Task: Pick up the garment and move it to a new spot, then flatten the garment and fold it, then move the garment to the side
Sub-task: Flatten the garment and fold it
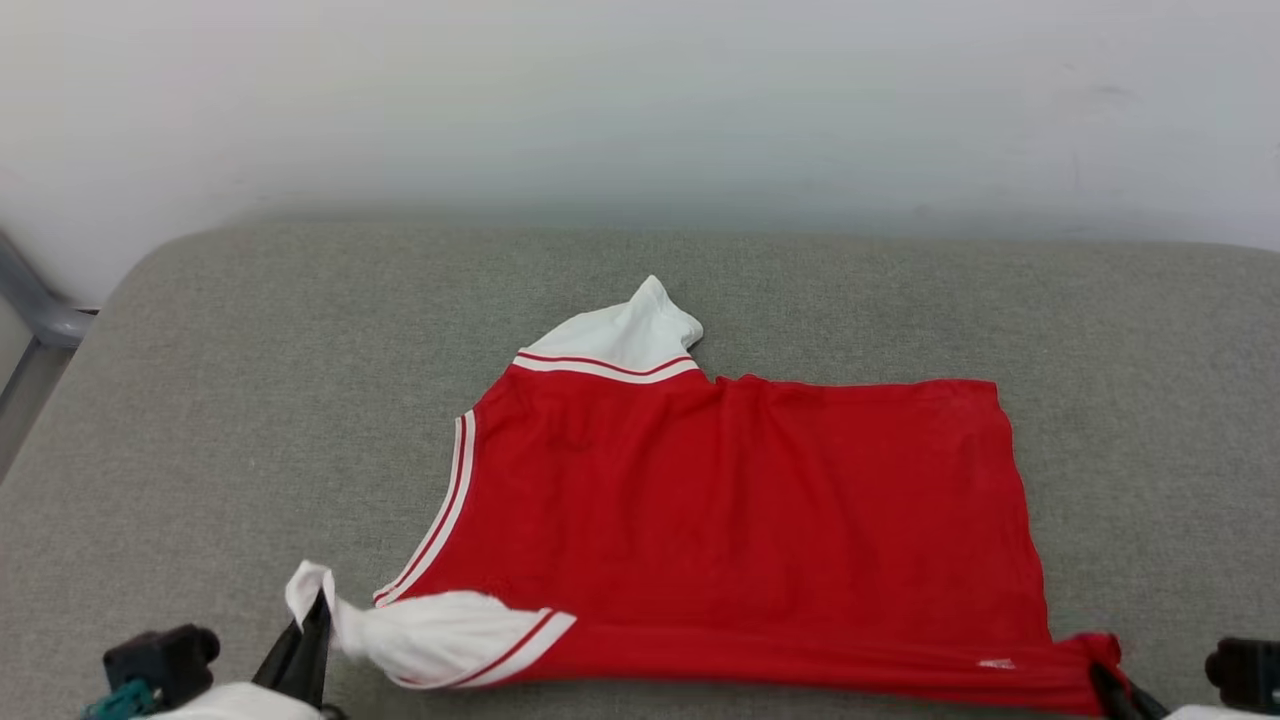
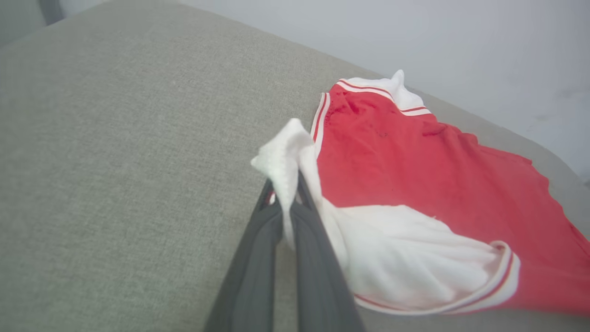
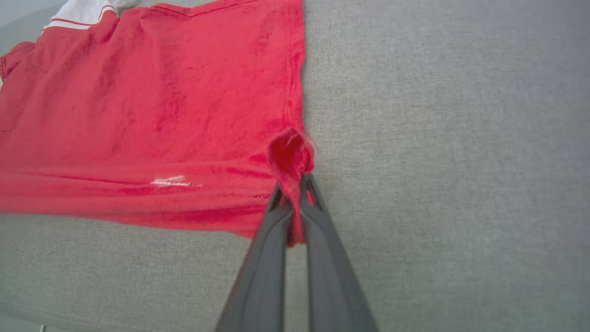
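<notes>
So the red jersey [image 1: 740, 500] is lying mostly flat on the gray cushion [image 1: 200, 400], with its long axis running straight from the left gripper [image 1: 318, 612] across to the right gripper [image 1: 1108, 685]. The armhole end with the striped trim points toward the left gripper, and the plain hem end points toward the right one. Both grippers are pinched tight on it. The left has its 2 fingers closed on a white, inside-out strap, and the right has its 2 fingers closed on a bunched red hem corner. The near edge is pulled taut between them, and the rest of the cloth spreads away beyond the fingertips toward the wall [image 1: 640, 100]. Another white strap [image 1: 630, 335] sticks up on the far side, well apart from both grippers. A small white logo [image 1: 997, 663] sits just beside the right gripper.
</notes>
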